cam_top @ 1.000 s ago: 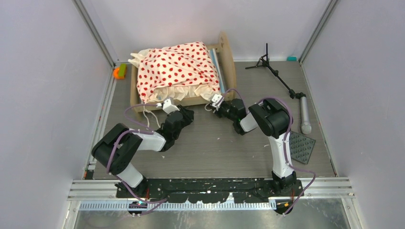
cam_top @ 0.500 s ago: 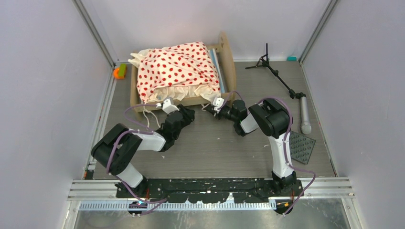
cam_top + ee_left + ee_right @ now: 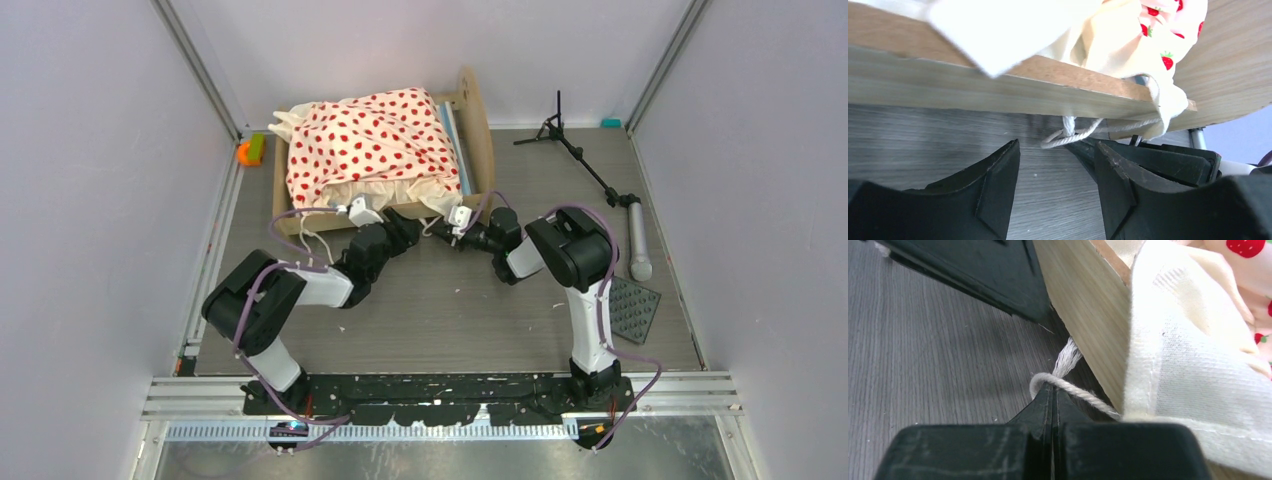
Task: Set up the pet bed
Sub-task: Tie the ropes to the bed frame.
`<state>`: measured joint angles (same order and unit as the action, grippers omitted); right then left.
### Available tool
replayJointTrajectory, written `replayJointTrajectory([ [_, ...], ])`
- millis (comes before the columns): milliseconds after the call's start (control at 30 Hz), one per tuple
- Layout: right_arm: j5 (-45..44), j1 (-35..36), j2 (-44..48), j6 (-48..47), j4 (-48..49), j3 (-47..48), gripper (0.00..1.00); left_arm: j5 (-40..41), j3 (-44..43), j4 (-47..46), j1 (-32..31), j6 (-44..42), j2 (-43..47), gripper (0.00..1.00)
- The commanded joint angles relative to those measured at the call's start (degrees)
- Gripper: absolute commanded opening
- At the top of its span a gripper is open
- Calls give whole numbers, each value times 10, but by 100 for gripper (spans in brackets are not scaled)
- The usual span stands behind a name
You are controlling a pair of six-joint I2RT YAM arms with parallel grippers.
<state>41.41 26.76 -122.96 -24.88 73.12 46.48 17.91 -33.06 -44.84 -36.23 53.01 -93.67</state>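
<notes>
- The pet bed [image 3: 478, 130] stands at the far left of the table [image 3: 450, 310], with its long side rail facing the arms.
- Red-spotted cream bedding [image 3: 370, 140] is heaped over the bed, and its ruffle spills over the near rail. A strip of the striped mattress [image 3: 452, 128] shows beside the right end board.
- The left gripper [image 3: 1057, 150] is held above the table just in front of the rail, and its fingers [image 3: 998, 185] stand partly apart with nothing between them.
- A white cord [image 3: 1068, 135] hangs from the bedding under the rail, looped and knotted, a little beyond the left gripper's tips and not touching them.
- The right gripper [image 3: 1053, 390] is near the bed's right front corner, with its fingers pressed fully together.
- The cord [image 3: 1083, 396] bends sharply at the very tips of the right gripper and looks pinched there. The view is so close that it might only be lying across them.
- The frayed end of the cord points up toward the wooden rail [image 3: 1088, 315], and a fold of the bedding [image 3: 1188, 370] hangs just beside it.
- The two grippers sit close together along the rail, pointing roughly toward one another.
- A black tripod [image 3: 580, 160] lies at the far right, and a dark studded mat [image 3: 632, 308] is nearer on the right. Both are well apart from the bed.
</notes>
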Motion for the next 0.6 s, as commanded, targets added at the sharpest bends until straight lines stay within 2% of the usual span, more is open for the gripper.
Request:
replayJointTrajectory([
  [0, 33, -5, 38, -13, 28, -5, 0, -36, -31, -47, 3, -17, -27, 59],
  [167, 35, -7, 39, -13, 21, -1, 0, -49, -52, -55, 3, -12, -55, 60],
  [567, 39, -8, 37, -14, 19, -1, 0, -13, -82, -79, 2, 40, -110, 60],
])
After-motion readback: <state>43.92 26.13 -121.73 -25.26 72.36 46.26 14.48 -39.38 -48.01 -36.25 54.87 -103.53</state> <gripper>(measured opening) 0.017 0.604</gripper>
